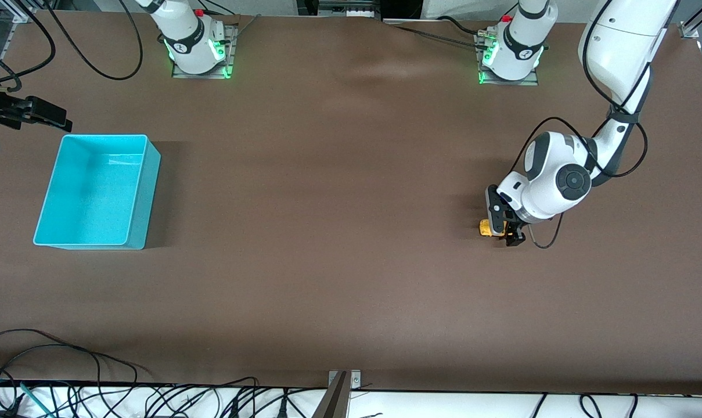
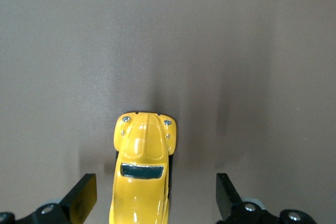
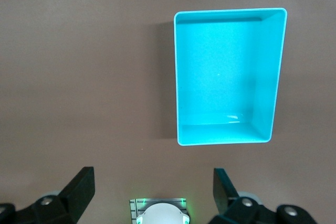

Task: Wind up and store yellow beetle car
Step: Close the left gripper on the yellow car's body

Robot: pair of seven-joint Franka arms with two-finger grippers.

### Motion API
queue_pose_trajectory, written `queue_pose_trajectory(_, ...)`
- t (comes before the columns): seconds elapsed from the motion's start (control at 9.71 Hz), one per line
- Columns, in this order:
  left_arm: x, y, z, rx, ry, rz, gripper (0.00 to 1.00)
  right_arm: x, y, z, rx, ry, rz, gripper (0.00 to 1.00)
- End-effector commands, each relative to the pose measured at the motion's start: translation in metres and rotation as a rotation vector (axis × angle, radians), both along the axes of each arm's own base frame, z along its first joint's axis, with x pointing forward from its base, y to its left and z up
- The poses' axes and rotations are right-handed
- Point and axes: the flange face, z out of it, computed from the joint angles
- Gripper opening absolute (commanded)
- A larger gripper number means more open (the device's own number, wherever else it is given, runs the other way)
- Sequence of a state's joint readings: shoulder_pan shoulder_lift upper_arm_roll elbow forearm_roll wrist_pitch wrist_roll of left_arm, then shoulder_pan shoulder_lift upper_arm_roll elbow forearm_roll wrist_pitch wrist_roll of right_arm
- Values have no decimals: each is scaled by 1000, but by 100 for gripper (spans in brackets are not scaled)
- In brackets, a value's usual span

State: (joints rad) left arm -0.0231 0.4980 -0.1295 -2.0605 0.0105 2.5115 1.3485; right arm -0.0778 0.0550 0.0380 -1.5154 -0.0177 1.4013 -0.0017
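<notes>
Reaching down low, the left gripper has its jaws wide apart with the yellow beetle car sitting between them, not touched yet. The car rests on the brown table at the left arm's end, well apart from the turquoise bin at the right arm's end. This looks like the grabbing step. Next the jaws need to squeeze the car's sides, so it can be pulled back to wind it. The right gripper waits high over the table beside the bin, jaws wide and empty
</notes>
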Motion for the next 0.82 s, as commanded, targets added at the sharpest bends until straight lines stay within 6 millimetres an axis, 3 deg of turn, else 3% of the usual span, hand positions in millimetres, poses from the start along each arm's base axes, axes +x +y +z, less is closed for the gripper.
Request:
queue_pose_trajectory(0.0, 4, 4, -3, 3, -9, -20, 100, -2, 0, 4, 6, 0, 9, 100)
queue_pose_trajectory(0.1, 4, 4, -3, 4, -10, -22, 83, -2, 0, 4, 6, 0, 9, 100)
queue_pose_trajectory(0.21, 4, 3, -3, 4, -10, -23, 57, -2, 0, 4, 6, 0, 9, 100)
queue_pose_trajectory(0.41, 4, 4, -3, 3, -9, -20, 25, -2, 0, 4, 6, 0, 9, 100)
queue_pose_trajectory(0.72, 4, 6, -5, 4, -4, -20, 19, -2, 0, 4, 6, 0, 9, 100)
